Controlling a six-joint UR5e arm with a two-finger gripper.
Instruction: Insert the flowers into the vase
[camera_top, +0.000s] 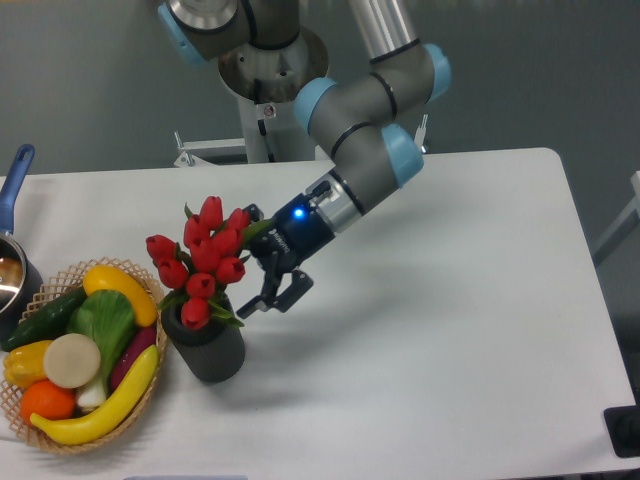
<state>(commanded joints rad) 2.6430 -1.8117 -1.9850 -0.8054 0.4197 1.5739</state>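
Looking at my feed, the bunch of red tulip buds with green leaves (205, 262) is sitting in the short dark grey ribbed cylinder vase (207, 350), which stands on the white tabletop (440, 330) at about 7 o'clock from the middle. The buds fan out well above the rim and lean a bit toward 11 o'clock, and the lowest bud hangs right over the vase mouth. I can't see the stems themselves, the leaves and buds cover them.

My arm's black two-finger gripper (272, 293) is just at 3 o'clock of the bunch, angled down toward 7 o'clock. Its fingers are spread apart with nothing between them, and I see no clear gap between them and the leaves, so I can't say it's clear of the flowers. A blue light glows on the wrist behind it.

Right beside the vase at 9 o'clock is the woven wicker basket (6, 394) piled with toy fruit and vegetables: yellow bananas, a green cucumber, an orange, a purple aubergine. At the far 9 o'clock edge there's a metal pot with a blue handle (15, 180), partly cut off by the frame.
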